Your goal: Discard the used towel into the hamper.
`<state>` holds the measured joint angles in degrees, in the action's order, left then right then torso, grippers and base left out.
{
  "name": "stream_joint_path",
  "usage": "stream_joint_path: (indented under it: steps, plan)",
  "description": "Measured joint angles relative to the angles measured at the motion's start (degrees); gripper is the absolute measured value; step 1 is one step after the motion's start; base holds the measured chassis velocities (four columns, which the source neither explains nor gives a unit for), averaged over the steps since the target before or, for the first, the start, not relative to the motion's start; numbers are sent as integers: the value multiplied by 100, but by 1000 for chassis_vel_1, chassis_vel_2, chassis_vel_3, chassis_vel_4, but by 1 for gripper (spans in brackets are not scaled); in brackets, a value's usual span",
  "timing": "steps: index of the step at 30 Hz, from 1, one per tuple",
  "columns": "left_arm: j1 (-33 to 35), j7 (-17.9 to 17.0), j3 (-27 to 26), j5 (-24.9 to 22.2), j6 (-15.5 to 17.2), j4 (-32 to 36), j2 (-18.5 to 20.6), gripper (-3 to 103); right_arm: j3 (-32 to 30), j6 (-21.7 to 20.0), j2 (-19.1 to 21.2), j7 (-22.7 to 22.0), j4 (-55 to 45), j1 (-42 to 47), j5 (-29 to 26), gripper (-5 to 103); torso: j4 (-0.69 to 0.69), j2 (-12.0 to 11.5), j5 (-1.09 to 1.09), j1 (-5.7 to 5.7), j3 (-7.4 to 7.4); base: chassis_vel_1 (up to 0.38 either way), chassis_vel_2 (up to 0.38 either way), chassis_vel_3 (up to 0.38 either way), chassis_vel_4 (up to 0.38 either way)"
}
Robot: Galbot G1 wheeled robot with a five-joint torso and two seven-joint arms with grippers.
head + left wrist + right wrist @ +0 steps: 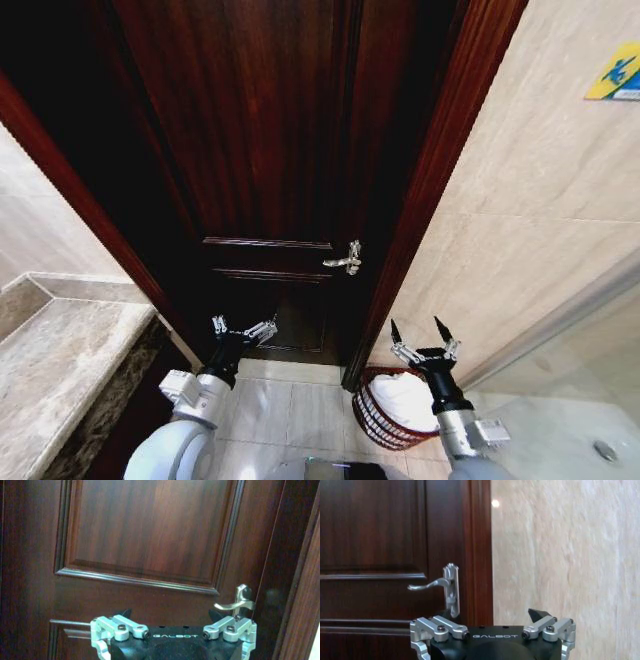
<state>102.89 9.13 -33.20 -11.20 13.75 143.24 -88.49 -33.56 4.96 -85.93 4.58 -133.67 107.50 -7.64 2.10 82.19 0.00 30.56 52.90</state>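
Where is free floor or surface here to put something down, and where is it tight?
Free: the floor tiles between the door and the hamper, and the marble ledge beside the left gripper. Tight: the hamper, filled by a white towel, under the right gripper.

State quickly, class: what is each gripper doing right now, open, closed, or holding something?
Left gripper: open, holding nothing, in front of the door.
Right gripper: open, holding nothing, above the hamper with the towel inside.

The hamper (pixel 385 415) is sitting on the floor (pixel 290 410) right of the door (pixel 270 150), with the towel (pixel 405 398) lying in it and the right gripper (pixel 421 337) hanging above.
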Motion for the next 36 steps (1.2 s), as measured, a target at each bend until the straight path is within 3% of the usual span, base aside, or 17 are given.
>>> stream_joint_path:
  steps: [36]
  plan:
    - [0,0,0,0,0,0,0,100,115,-164,-45,167,-78,-54,251,100,0,0,-1,0,0,0,0,0,0]
